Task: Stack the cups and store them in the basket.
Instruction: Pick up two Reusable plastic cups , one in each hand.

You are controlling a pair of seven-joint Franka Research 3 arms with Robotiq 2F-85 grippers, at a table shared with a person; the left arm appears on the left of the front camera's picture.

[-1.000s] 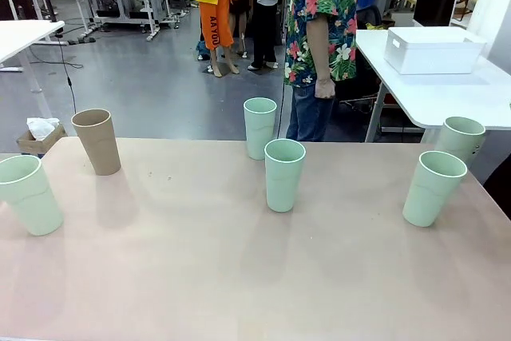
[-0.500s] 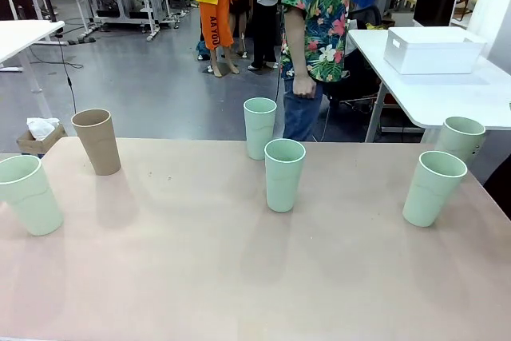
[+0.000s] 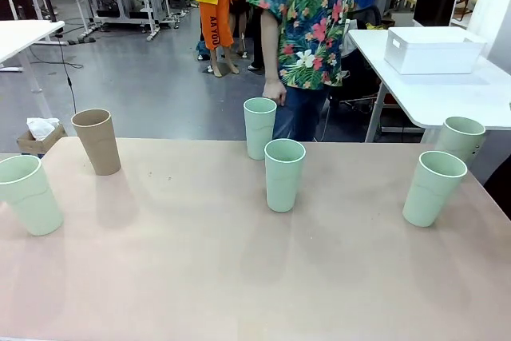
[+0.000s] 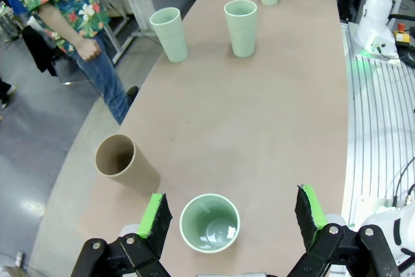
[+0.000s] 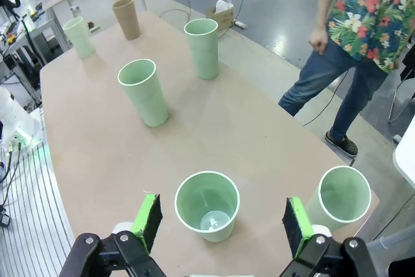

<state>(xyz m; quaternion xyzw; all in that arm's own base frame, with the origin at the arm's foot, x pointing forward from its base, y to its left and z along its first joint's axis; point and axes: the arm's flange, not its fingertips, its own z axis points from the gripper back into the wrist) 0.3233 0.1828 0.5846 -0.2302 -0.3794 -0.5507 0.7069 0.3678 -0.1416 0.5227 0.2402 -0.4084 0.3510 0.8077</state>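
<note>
We see left claw point(image 4: 231, 211) gaping, holding nothing, empty pale-mint matte tumbler point(image 4: 209, 223) beneath | right claw point(image 5: 222, 217) likewise, second mint tumbler point(image 5: 207, 205) beneath

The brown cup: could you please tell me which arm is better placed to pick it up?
Left. The brown cup stands just beyond the open left gripper, beside the green cup below it; from the right gripper it is at the far end of the table.
</note>
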